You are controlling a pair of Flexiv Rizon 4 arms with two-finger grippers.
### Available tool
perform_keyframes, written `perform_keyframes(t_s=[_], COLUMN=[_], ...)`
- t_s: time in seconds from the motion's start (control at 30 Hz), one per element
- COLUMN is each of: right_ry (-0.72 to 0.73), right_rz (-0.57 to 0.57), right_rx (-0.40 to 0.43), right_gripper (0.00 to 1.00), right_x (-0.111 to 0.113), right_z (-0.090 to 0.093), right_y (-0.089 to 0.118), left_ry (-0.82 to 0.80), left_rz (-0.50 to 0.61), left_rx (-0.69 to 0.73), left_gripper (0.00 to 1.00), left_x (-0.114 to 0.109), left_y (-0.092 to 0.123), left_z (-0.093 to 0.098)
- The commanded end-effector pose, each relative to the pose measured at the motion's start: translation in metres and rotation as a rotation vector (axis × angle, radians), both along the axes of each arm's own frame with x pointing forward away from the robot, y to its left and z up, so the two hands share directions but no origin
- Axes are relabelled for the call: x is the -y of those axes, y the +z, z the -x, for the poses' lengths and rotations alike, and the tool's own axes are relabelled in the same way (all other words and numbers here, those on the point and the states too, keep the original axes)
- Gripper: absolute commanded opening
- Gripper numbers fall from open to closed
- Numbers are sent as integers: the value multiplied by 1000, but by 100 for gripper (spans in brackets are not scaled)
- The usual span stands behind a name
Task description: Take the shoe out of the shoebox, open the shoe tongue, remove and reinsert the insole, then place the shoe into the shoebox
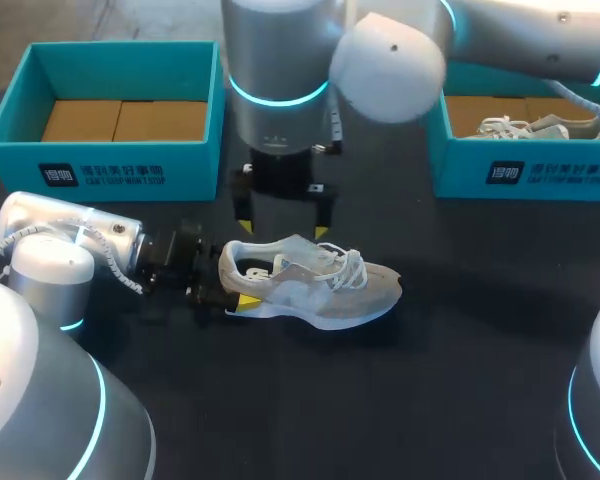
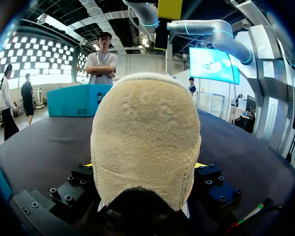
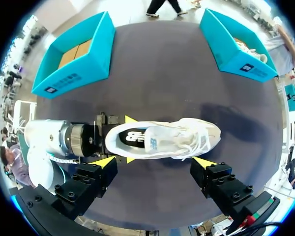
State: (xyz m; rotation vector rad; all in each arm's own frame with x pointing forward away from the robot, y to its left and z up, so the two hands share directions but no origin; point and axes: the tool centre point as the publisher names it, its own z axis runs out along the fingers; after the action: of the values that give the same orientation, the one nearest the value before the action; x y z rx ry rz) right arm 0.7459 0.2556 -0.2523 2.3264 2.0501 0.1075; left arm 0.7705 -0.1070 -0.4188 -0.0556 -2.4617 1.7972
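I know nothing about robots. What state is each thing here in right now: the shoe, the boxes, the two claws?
shoe: out of the box, standing on its sole, heel gripped.
left gripper: shut on the shoe's heel.
right gripper: open, poised over the shoe.
left shoebox: open, no shoe inside.
right shoebox: open, a second shoe lying inside.

Shoe point(image 1: 320, 290) planted mid table point(image 1: 430, 400), heel end blocked by the left gripper point(image 1: 235, 288) clamped there, right gripper point(image 1: 282, 228) spread wide just over the collar, toe side clear, near edge free, shoebox point(image 1: 110, 160) and second shoebox point(image 1: 525, 170) walling the far corners
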Motion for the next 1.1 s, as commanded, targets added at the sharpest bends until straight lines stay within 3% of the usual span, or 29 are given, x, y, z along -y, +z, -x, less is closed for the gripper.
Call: perform_keyframes(t_s=[0.03,0.13,0.3,0.63,1.1], right_ry=[-129,-138,-142,-148,-165], right_rz=[79,142,155,157,221], right_rx=[-8,-25,-8,-1,28], right_gripper=[100,100,100,100,100], right_x=[-20,-34,-41,-30,-14], right_z=[1,-2,2,12,4], right_y=[-3,-13,-26,-51,-67], left_ry=[0,0,0,0,0], left_rz=[-3,-3,-3,-3,-3], left_rx=[0,0,0,0,0], left_gripper=[0,0,0,0,0], left_x=[1,1,1,1,1], left_y=[-3,-3,-3,-3,-3], left_z=[1,1,1,1,1])
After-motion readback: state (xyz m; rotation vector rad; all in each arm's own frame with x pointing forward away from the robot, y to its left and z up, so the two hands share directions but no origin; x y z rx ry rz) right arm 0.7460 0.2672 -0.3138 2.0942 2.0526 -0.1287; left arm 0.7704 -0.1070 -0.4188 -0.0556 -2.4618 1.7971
